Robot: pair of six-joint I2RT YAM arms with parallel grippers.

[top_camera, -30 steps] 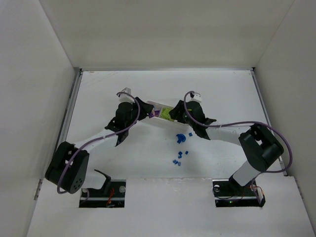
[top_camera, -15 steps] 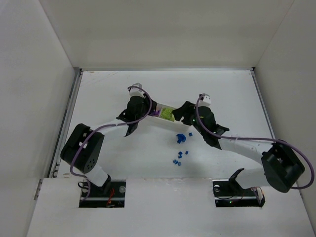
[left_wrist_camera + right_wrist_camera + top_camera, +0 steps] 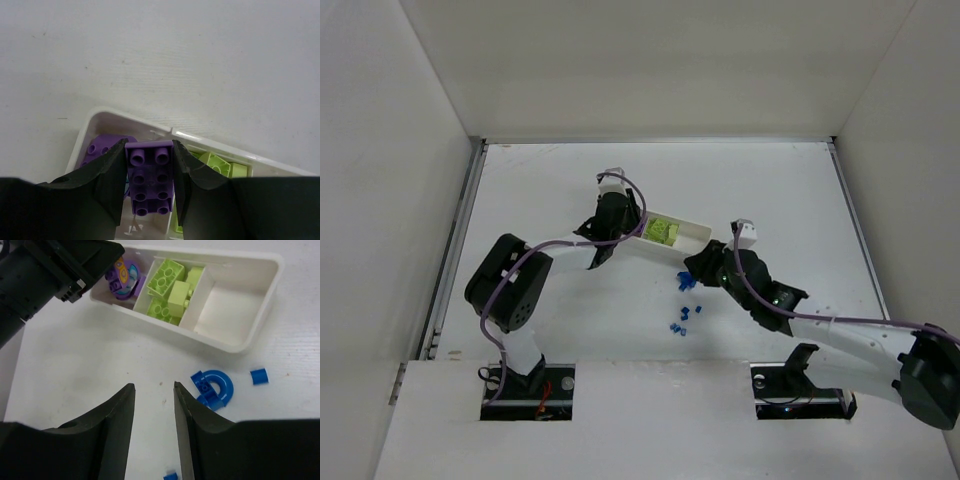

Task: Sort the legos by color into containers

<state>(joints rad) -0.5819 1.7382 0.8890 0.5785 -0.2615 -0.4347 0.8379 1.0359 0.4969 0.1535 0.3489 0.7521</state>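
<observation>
Down at the lower centre of its wrist view, the right gripper (image 3: 153,387) hovers over the table (image 3: 75,365) with its fingers apart. The blue pieces (image 3: 214,388) sit just to the right. Beyond is the white tray (image 3: 235,305), with yellow-green bricks (image 3: 169,282) in the middle compartment. The left gripper (image 3: 149,144) is clamped on a purple brick (image 3: 150,180) over the tray's left end.

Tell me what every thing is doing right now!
Left gripper: jaws shut on a purple brick.
Right gripper: jaws open, empty.
Purple brick: held over the tray.
Tray: one end section empty.
Yellow-green bricks: lying in middle section.
Blue pieces: loose on table, outside tray.
</observation>
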